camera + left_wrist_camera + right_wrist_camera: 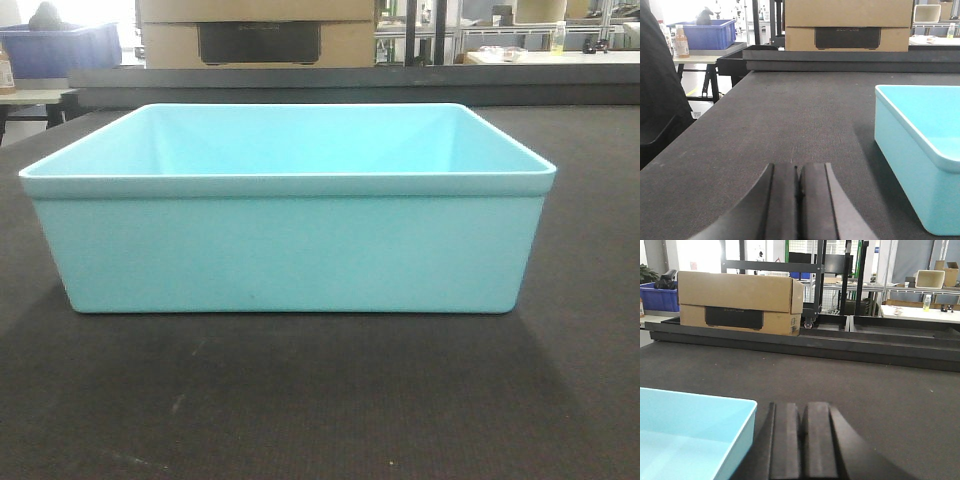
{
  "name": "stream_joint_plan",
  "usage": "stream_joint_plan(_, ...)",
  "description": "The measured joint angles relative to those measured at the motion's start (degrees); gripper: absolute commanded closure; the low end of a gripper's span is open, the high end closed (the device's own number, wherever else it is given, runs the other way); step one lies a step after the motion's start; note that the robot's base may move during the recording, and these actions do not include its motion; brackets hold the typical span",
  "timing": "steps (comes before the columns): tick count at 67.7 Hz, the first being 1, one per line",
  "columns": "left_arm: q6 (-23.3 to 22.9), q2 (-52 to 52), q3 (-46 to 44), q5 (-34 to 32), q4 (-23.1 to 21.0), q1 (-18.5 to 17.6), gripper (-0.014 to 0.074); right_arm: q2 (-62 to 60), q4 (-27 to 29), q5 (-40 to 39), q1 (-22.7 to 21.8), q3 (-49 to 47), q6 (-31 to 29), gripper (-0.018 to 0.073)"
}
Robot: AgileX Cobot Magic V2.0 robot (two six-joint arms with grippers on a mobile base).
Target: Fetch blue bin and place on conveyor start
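Pale aqua plastic bin [288, 250] sitting on dark woven belt [320, 400], between left hand [799, 200] and right hand [802, 440]; both hands lying closed, gripping nothing, apart from bin.

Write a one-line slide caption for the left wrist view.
Left pincer shut, empty, beside the blue bin resting on the dark conveyor belt.

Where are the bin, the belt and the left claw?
bin [290, 250], front view, near wall.
belt [320, 400], front view, bare patch before the bin.
left claw [799, 200], left wrist view, seam between its shut fingers.
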Motion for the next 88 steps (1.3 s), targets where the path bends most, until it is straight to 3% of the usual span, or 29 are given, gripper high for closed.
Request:
stream_joint_plan(38,0.0,0.0,0.0,-0.1,0.0,0.0,0.0707,0.0,0.0,-0.4,0.0,0.0,0.0,0.0721)
stream_joint_plan(42,0.0,0.0,0.0,-0.1,0.0,0.0,0.0707,0.0,1.7,-0.3,-0.6,0.0,-1.4,0.0721)
stream_joint_plan(51,0.0,0.0,0.0,-0.1,0.0,0.0,0.0707,-1.5,10.5,1.4,-5.0,1.1,-11.0,0.0721)
stream_joint_plan(67,0.0,0.0,0.0,-0.2,0.0,0.0,0.0707,-10.3,13.4,1.7,-12.7,11.5,-14.4,0.0721)
stream_joint_plan(88,0.0,0.0,0.0,-0.2,0.0,0.0,0.0707,-18.7,13.6,-4.3,-13.2,25.6,-14.7,0.0721)
